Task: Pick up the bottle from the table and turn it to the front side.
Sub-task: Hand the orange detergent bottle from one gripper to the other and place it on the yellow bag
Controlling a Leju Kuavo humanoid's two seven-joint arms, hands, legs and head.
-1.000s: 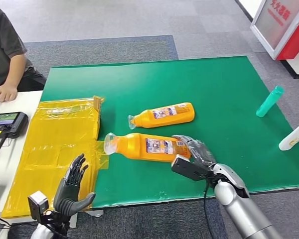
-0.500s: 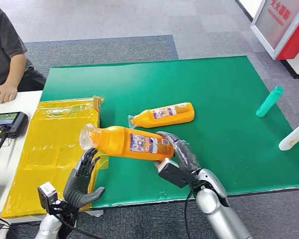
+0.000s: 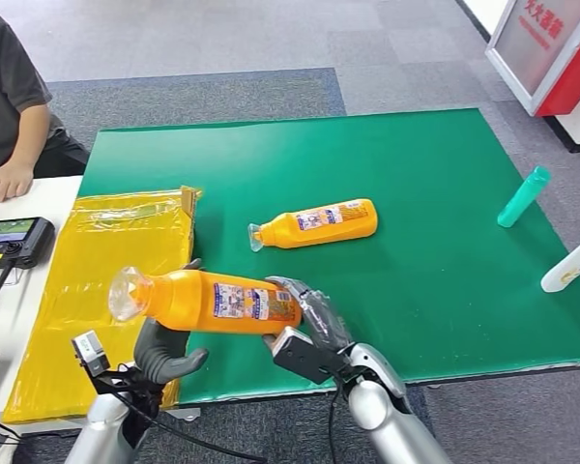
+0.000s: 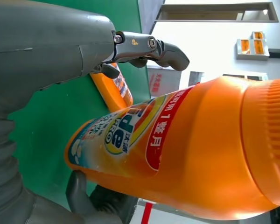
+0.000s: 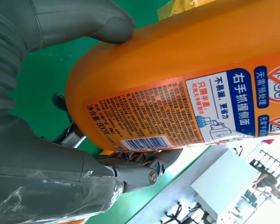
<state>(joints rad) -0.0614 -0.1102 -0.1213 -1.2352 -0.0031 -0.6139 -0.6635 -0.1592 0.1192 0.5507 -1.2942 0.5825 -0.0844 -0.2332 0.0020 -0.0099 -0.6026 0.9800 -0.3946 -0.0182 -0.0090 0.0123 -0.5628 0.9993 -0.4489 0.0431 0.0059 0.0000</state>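
Your right hand point(image 3: 312, 324) is clamped on the base end of the orange detergent bottle point(image 3: 214, 300), thumb on one side and fingers on the other, as your right wrist view shows with the back label and barcode facing that camera. The bottle is held off the green mat point(image 3: 433, 251), lying roughly level, its clear cap point(image 3: 125, 293) pointing out past the mat's near left corner, over the yellow plastic bag point(image 3: 98, 280). You cannot tell what is inside it; the orange body hides any contents.

Your left hand point(image 3: 163, 350) sits under the bottle's neck end with its fingers apart. Your left wrist view has fingers on either side of the bottle, but you cannot tell whether they touch it.

Two orange detergent bottles are in view: the one you hold, and a second orange bottle point(image 3: 316, 223) lying on its side near the middle of the mat, cap toward the bag. One teal bottle point(image 3: 523, 196) stands at the mat's right edge, and one white bottle point(image 3: 571, 263) stands just inside that edge.

Beyond the bag, left of the mat, a person's hand point(image 3: 7, 180) rests on a white table point(image 3: 50, 198) beside a dark handheld device point(image 3: 14, 240).
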